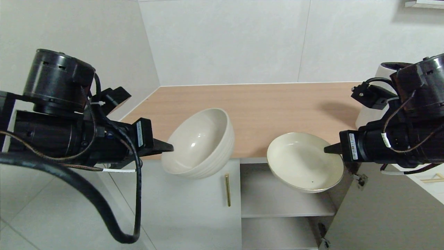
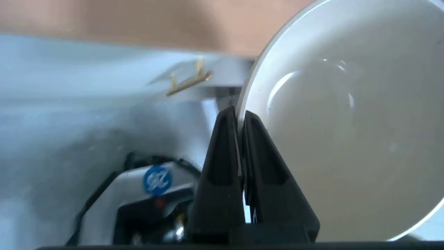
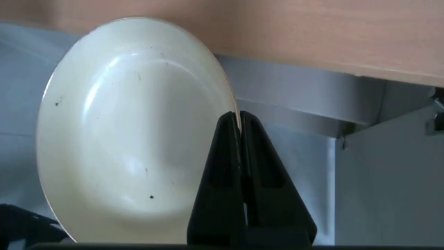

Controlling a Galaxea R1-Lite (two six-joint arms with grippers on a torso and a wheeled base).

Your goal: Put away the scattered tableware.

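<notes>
In the head view, the left end effector [image 1: 171,148] was clamped on the rim of a deep ribbed bowl [image 1: 201,139], which hung tilted in the air just off the tabletop's [image 1: 263,104] near edge. The right end effector [image 1: 326,149] pinched the rim of a shallow dish [image 1: 301,161] above an open cabinet shelf [image 1: 274,201]. The left wrist view showed the end effector [image 2: 240,119] closed tight on the bowl [image 2: 347,118]. The right wrist view showed the end effector [image 3: 239,119] gripping the dish [image 3: 132,125] likewise.

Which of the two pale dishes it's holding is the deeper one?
The ribbed bowl, pinched at its rim by the left gripper. The dish in the right gripper is shallow, almost plate-like.
</notes>
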